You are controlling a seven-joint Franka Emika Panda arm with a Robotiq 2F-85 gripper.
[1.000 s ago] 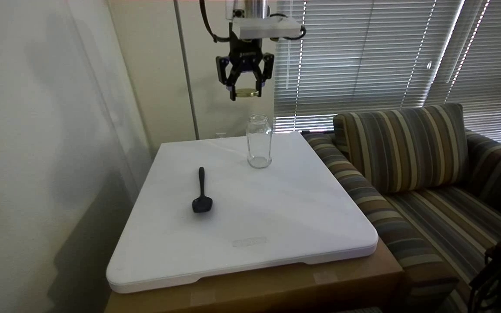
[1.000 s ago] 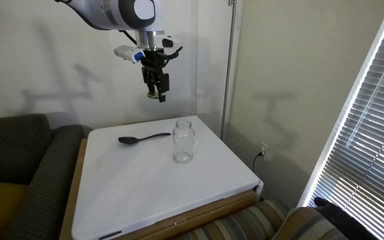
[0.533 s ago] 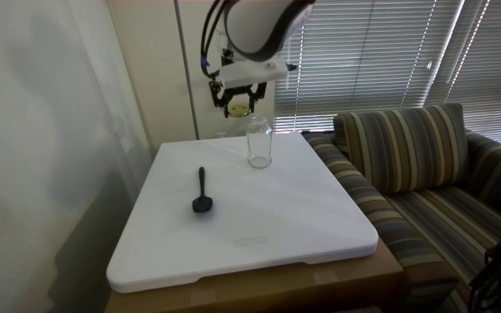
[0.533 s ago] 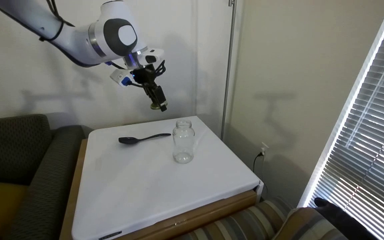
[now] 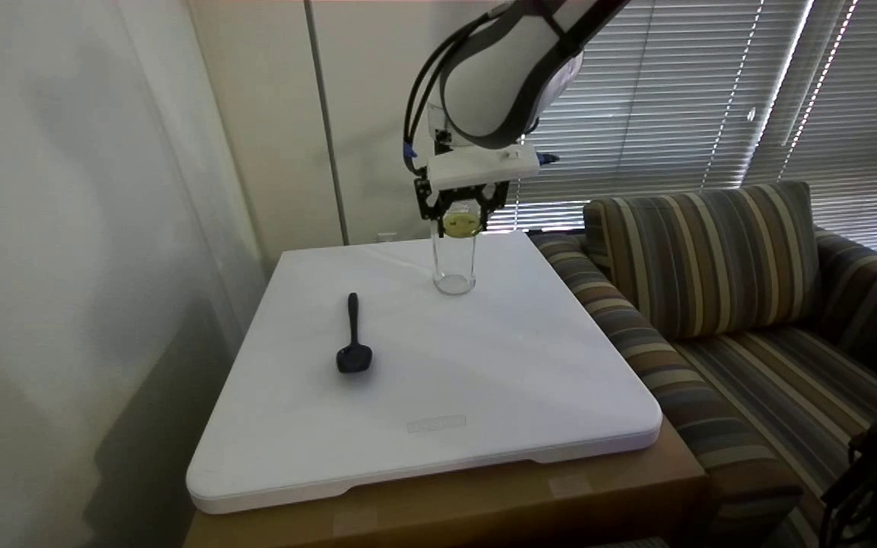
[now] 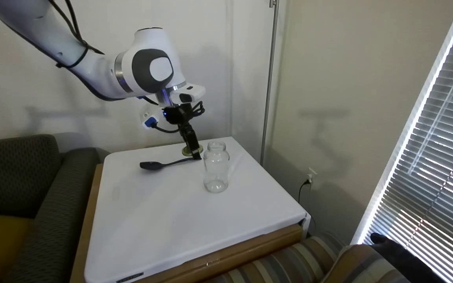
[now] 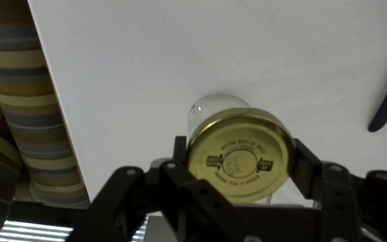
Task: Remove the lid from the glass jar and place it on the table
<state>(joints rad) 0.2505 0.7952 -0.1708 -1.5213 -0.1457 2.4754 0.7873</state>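
White tabletop (image 5: 499, 365) by a striped sofa (image 5: 773, 380), lid (image 7: 240, 164) is off and up in the air

Pincer (image 5: 462, 224) is clamped across the lid's rim, probably so it can go down flat. Lid's tilted in mid-air, near the mouth of the open jar (image 6: 216, 169) but not on it. Jar stands upright nearer the sofa-side edge, which I'd guess leaves room to set the lid down. Looks-wise: shiny gold disc, dark printing around a center circle.

A black, long-handled, spoon-shaped utensil (image 5: 354, 353) lies flat, a brown-and-grey striped fabric sofa (image 5: 773, 380) bears a matching cushion (image 5: 705, 259), and grey slatted blinds (image 5: 682, 99) hang behind.
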